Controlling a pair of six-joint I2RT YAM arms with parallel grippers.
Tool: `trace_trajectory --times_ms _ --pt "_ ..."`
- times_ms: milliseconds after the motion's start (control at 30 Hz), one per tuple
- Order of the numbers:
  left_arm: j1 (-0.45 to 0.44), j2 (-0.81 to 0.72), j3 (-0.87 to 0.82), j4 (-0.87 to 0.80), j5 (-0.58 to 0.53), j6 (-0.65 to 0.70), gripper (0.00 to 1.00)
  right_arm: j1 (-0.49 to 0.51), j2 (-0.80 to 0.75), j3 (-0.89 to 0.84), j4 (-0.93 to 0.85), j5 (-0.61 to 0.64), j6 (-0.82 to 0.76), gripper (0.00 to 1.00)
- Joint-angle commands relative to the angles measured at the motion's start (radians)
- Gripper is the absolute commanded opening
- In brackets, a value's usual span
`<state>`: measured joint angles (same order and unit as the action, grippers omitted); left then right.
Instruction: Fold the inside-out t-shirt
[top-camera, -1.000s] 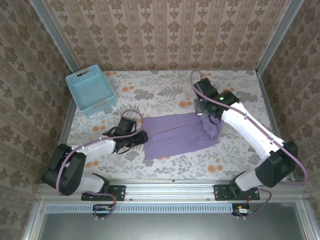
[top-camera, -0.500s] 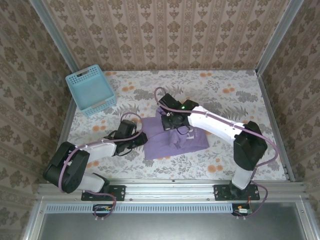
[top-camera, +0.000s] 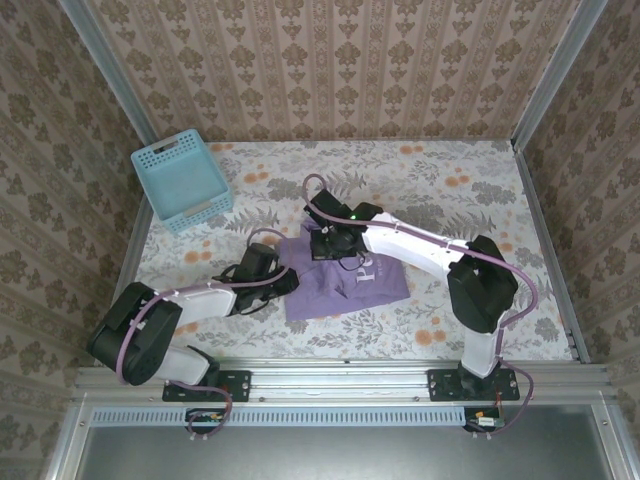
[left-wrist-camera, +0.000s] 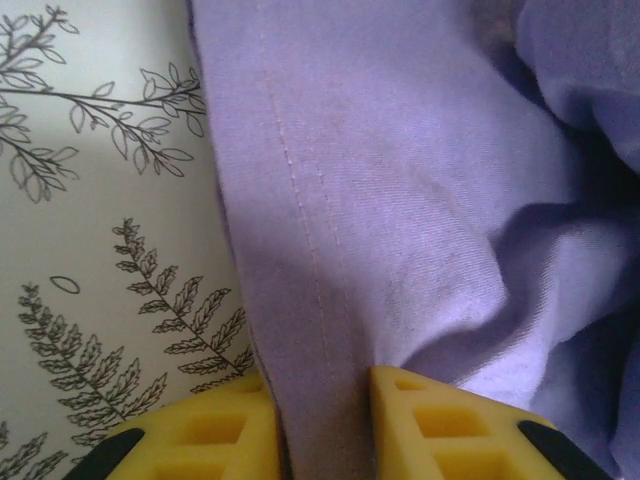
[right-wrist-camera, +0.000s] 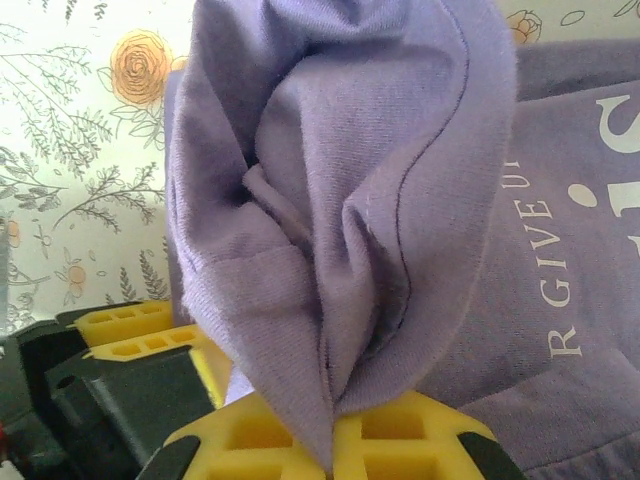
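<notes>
Evidently the right claw (right-wrist-camera: 330, 440) clenches the t-shirt (top-camera: 330, 295) to fold it over. The left claw (left-wrist-camera: 322, 400) straddles the hem (left-wrist-camera: 300, 200), likely anchoring; cannot tell whether clenched.

Soft lavender-purple t-shirt (top-camera: 345, 283), lying on the flowered counter (top-camera: 450, 190) about mid-width, toward the near edge. It is doubled over into a rough, lopsided patch. The top layer shows white printed lettering (right-wrist-camera: 560, 270). The readable part is "R GIVE U"; larger letters are cut off at the frame edge.

Far left corner is lifted: a bunched, creased fold of plain cloth rises out of the right hand (right-wrist-camera: 335, 440), pinched between its yellow fingers and hanging over the printed face.

Left edge lies flat on the counter with a stitched hem (left-wrist-camera: 300, 200) running along it. The left hand (left-wrist-camera: 322, 425) has that hem between its fingers. Cloth to the right of the hem is rumpled, with shadowed folds.
</notes>
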<state>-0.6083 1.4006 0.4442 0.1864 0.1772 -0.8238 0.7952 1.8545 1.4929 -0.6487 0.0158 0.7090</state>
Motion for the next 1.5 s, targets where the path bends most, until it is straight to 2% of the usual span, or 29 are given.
trace_trajectory --times_ms 0,333,367,433,533,700,867,1033,1200,1333,1467 --pt "-0.015 0.013 -0.018 -0.003 0.039 -0.019 0.26 0.024 -0.009 0.041 0.044 -0.030 0.038 0.00" --pt "-0.013 -0.042 -0.019 -0.065 -0.010 -0.014 0.26 0.053 0.025 0.028 0.066 -0.042 0.065 0.03" --pt "-0.013 -0.046 -0.021 -0.069 -0.015 -0.015 0.26 0.056 0.028 0.030 0.071 -0.052 0.066 0.05" --pt "-0.006 -0.068 -0.028 -0.093 -0.033 -0.026 0.26 0.061 0.032 0.036 0.078 -0.076 0.066 0.21" --pt "0.013 -0.151 -0.058 -0.180 -0.103 -0.064 0.32 0.060 0.000 0.049 0.037 -0.068 0.035 0.40" --pt "0.027 -0.398 -0.044 -0.452 -0.251 -0.048 0.37 0.041 -0.163 -0.011 -0.026 0.048 -0.058 0.55" --pt "0.003 -0.525 0.044 -0.592 -0.281 -0.001 0.43 -0.073 -0.305 -0.207 0.029 0.071 -0.065 0.56" --pt "-0.069 -0.418 0.176 -0.603 -0.272 0.019 0.51 -0.132 -0.275 -0.330 0.109 0.054 -0.049 0.55" --pt "-0.033 -0.354 0.163 -0.518 -0.228 -0.019 0.52 -0.089 -0.175 -0.335 0.201 0.058 -0.079 0.53" --pt "0.035 -0.368 0.143 -0.513 -0.185 -0.016 0.52 0.005 -0.122 -0.306 0.209 0.072 -0.123 0.52" --pt "0.097 -0.404 0.110 -0.530 -0.160 -0.003 0.53 0.104 -0.111 -0.304 0.226 0.015 -0.135 0.49"
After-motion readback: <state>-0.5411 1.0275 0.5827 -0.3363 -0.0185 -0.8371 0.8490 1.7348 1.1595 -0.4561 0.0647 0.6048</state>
